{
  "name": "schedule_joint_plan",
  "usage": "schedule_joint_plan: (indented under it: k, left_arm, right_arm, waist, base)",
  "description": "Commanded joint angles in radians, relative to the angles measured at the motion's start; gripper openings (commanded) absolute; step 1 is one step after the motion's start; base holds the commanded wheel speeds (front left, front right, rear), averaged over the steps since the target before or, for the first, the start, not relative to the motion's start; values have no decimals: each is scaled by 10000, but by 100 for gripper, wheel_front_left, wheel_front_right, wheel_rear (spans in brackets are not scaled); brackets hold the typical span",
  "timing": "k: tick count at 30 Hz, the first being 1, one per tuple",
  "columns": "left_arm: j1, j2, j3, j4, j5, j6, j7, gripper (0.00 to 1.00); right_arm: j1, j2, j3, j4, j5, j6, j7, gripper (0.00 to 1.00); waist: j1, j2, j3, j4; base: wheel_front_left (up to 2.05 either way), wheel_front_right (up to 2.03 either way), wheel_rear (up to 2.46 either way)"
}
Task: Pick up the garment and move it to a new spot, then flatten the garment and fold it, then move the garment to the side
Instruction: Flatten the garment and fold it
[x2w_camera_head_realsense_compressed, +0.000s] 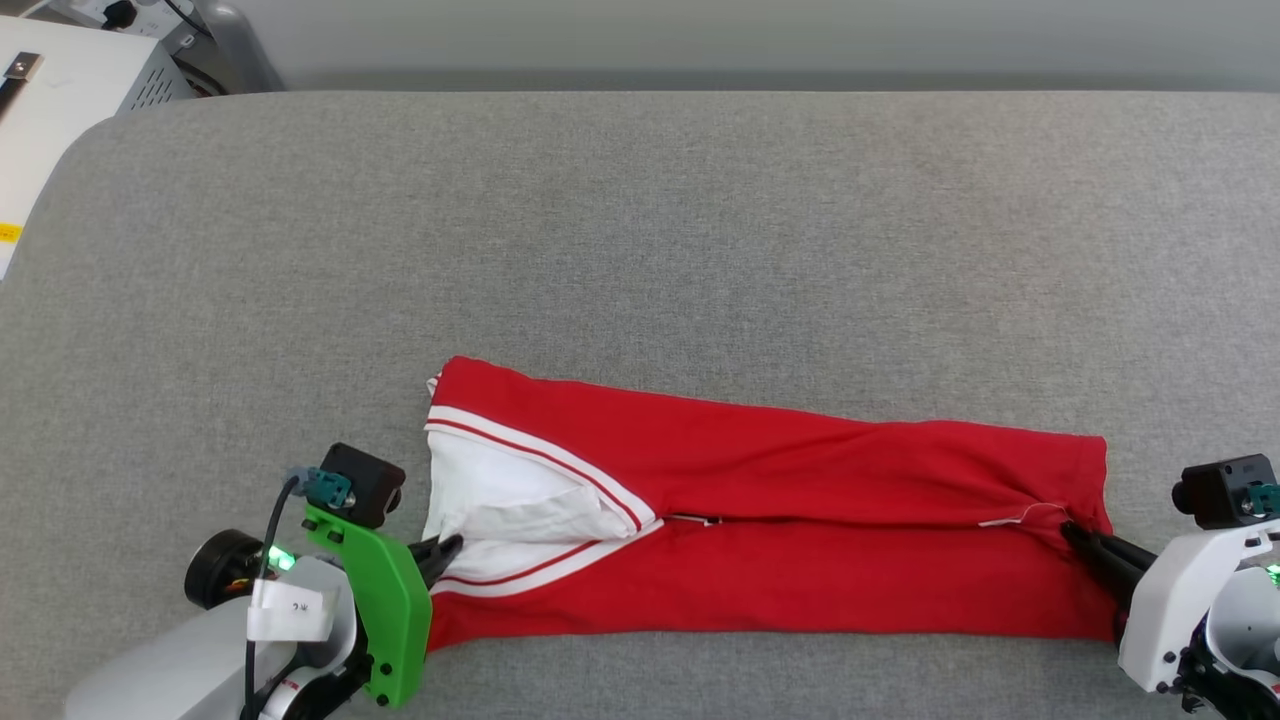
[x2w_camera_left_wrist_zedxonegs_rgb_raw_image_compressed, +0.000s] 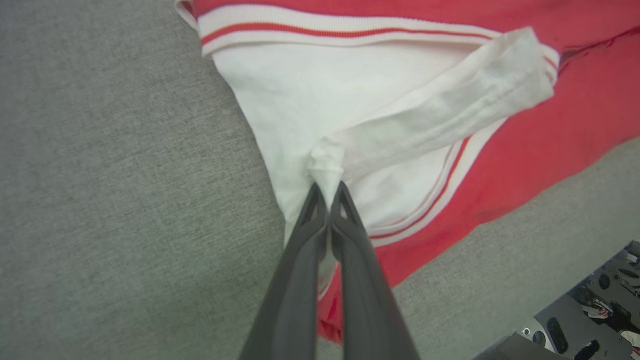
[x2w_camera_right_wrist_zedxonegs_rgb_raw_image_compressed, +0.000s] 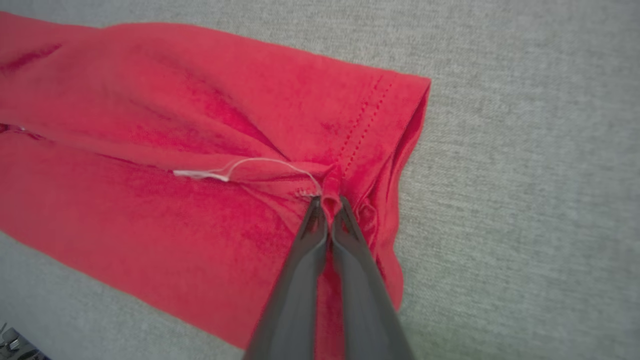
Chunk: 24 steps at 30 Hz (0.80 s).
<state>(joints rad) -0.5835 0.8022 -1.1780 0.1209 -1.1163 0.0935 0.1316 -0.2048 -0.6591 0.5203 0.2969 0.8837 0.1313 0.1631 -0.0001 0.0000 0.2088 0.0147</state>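
Note:
The garment (x2w_camera_head_realsense_compressed: 780, 520) lies as a long red band across the near part of the grey table (x2w_camera_head_realsense_compressed: 640, 230), both long sides folded in to meet along the middle. Its white sleeves with red-striped trim sit at the left end. My left gripper (x2w_camera_head_realsense_compressed: 450, 550) is shut on a pinch of white sleeve cloth, and in the left wrist view that gripper (x2w_camera_left_wrist_zedxonegs_rgb_raw_image_compressed: 328, 189) nips the bunched fabric of the garment (x2w_camera_left_wrist_zedxonegs_rgb_raw_image_compressed: 350, 105). At the right end my right gripper (x2w_camera_head_realsense_compressed: 1072, 530) is shut on the red hem. In the right wrist view this gripper (x2w_camera_right_wrist_zedxonegs_rgb_raw_image_compressed: 328, 200) holds a small fold of the garment (x2w_camera_right_wrist_zedxonegs_rgb_raw_image_compressed: 200, 150) beside a loose white thread.
White equipment (x2w_camera_head_realsense_compressed: 60, 90) stands past the table's far left corner. Bare grey table surface stretches behind the garment and to both sides. A strip of bare table lies close under the garment.

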Motion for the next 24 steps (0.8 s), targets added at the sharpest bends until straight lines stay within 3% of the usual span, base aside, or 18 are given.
schedule_joint_plan:
  k: [1,2,3,4,5,6,14,19,24]
  left_arm:
    - [180,-116,59,125,-74,63,-201,0]
    - [246,-171,142,198,-105,89,-425,0]
    - [305,-194,242,246,-96,154,-696,23]
    - [344,-185,364,299,55,300,-1123,100]
    - [414,-168,456,357,126,439,-1422,100]
    - [498,-127,496,392,233,547,-1686,100]
    - [1016,-29,1262,86,948,2063,-3626,100]
    - [1339,-278,2134,-284,1618,3031,-3914,100]
    - [1982,-862,3752,-910,3095,3740,-3930,100]
  right_arm:
    - [149,95,5,102,-42,-6,70,0]
    - [136,146,5,122,-42,-6,79,0]
    - [118,192,-25,113,-3,-6,64,0]
    - [103,220,-80,92,49,-6,43,40]
    - [99,218,-104,29,104,-6,42,85]
    - [111,194,-168,-69,206,-6,25,100]
    - [415,-245,-1326,-1109,1527,-6,-11,100]
    - [599,-574,-2354,-1459,2481,-6,384,100]
    - [756,-855,-2780,-1074,3154,-6,1534,100]
  waist:
    - [1,0,-12,-21]
    - [1,0,-47,-51]
    - [1,0,-86,-79]
    - [1,0,-135,-100]
    - [1,0,-193,-116]
    - [1,0,-259,-128]
    - [1,0,-660,-51]
    - [1,0,-713,65]
    - [1,0,-576,204]
  base:
    - [0,0,0]
    - [0,0,0]
    - [0,0,0]
    - [0,0,0]
    - [0,0,0]
    - [0,0,0]
    - [0,0,0]
    - [0,0,0]
    - [0,0,0]
